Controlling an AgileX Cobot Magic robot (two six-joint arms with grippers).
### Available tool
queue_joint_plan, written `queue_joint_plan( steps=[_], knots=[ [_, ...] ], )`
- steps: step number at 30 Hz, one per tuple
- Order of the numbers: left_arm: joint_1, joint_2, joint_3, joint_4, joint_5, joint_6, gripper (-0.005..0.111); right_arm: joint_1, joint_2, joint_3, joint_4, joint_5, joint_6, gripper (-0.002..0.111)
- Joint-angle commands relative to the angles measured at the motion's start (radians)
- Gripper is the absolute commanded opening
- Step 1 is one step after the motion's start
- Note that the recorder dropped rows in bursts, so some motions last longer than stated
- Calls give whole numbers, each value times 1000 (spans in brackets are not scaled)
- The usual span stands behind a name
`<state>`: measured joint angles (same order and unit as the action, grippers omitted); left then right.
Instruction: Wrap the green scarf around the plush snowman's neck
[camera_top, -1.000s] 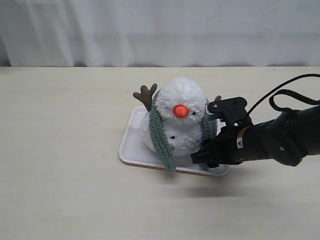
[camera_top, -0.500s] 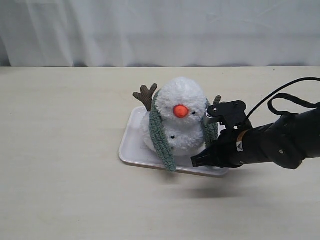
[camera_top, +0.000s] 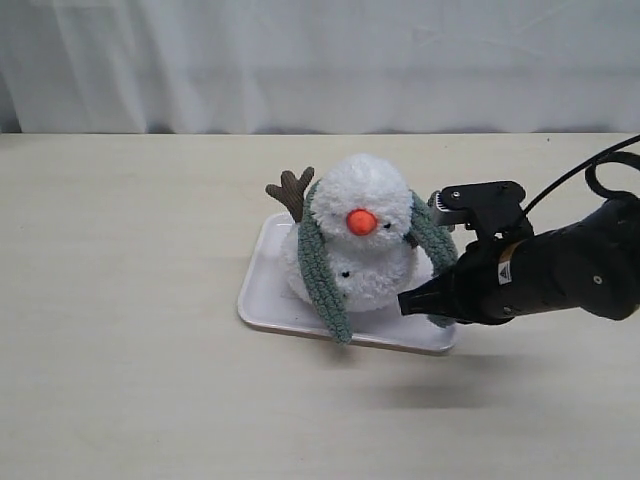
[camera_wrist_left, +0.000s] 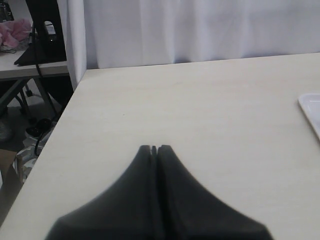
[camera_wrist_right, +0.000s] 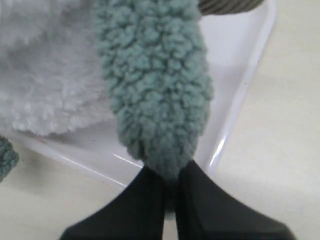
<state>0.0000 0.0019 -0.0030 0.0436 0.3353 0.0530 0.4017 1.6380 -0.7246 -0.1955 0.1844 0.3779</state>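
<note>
The plush snowman (camera_top: 356, 240) sits upright on a white tray (camera_top: 268, 290), orange nose facing the exterior camera. The green scarf (camera_top: 318, 265) lies over the back of its neck, one end hanging down its right front. My right gripper (camera_top: 428, 300) is shut on the scarf's other end (camera_wrist_right: 155, 95), which runs from the snowman's left side down to the jaws. The white plush (camera_wrist_right: 45, 75) and tray rim (camera_wrist_right: 240, 100) show in the right wrist view. My left gripper (camera_wrist_left: 154, 148) is shut with nothing in it, above bare table far from the snowman.
A brown twig arm (camera_top: 292, 190) sticks up at the snowman's right. A corner of the tray (camera_wrist_left: 312, 107) shows in the left wrist view. The table's left edge (camera_wrist_left: 60, 115) drops to clutter on the floor. A white curtain hangs behind the table.
My right gripper has drawn the scarf end to the right and slightly outward from the snowman, so that end now stretches away from its side. The left gripper shows no change.
</note>
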Motion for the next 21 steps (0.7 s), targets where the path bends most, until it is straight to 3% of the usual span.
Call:
queue_joint_plan(
  steps=[1, 6, 13, 18, 21],
  knots=[
    [-1, -2, 3, -2, -12, -2, 0, -3, -10, -33, 139, 119, -110, 4],
    [-1, -2, 3, -2, -12, -2, 0, -3, -10, -91, 499, 261, -459, 4],
    [-1, -2, 3, -2, -12, -2, 0, -3, -10, -110, 1059, 266, -944, 4],
    [-1, -2, 3, -2, -12, -2, 0, -3, -10, -110, 1321, 302, -1136, 4],
    [-1, -2, 3, -2, -12, -2, 0, -3, -10, -110, 1382, 320, -1179, 4]
  ],
)
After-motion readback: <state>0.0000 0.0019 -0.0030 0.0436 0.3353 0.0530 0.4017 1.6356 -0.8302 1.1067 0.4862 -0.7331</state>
